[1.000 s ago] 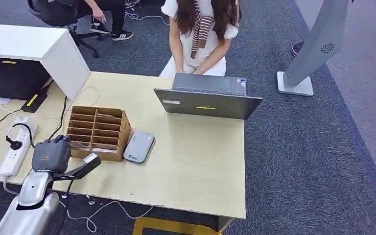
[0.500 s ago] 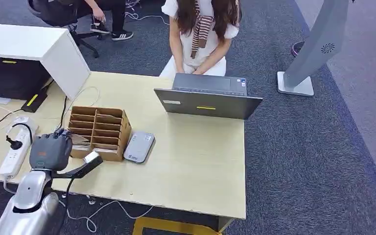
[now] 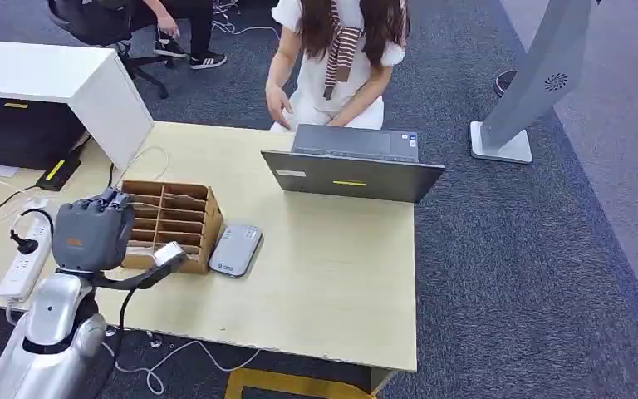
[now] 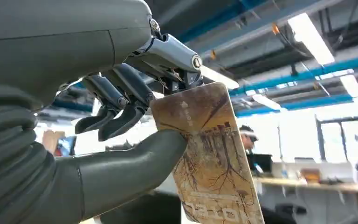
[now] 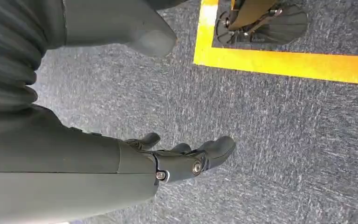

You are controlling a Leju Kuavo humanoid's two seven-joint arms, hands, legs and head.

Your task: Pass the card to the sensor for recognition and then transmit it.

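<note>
My left hand [image 3: 91, 233] hovers over the left end of the cardboard card organizer [image 3: 170, 224], raised above the table. In the left wrist view the left hand [image 4: 98, 116] pinches a brown patterned card [image 4: 209, 158] between thumb and a finger, the other fingers curled beside it. The grey card sensor [image 3: 235, 249] lies flat on the table just right of the organizer. My right hand [image 5: 168, 158] hangs over blue-grey carpet, fingers loosely spread and holding nothing.
A person [image 3: 336, 50] sits behind an open laptop [image 3: 353, 166] at the table's far side, one hand lifted. A white power strip [image 3: 25, 258] and cables lie at the left. A white cabinet [image 3: 58, 83] stands back left. Yellow floor tape [image 5: 284, 63] crosses the carpet.
My left hand has risen and moved a little toward the organizer's top, lifting the card out of it. The person has raised one hand from their lap.
</note>
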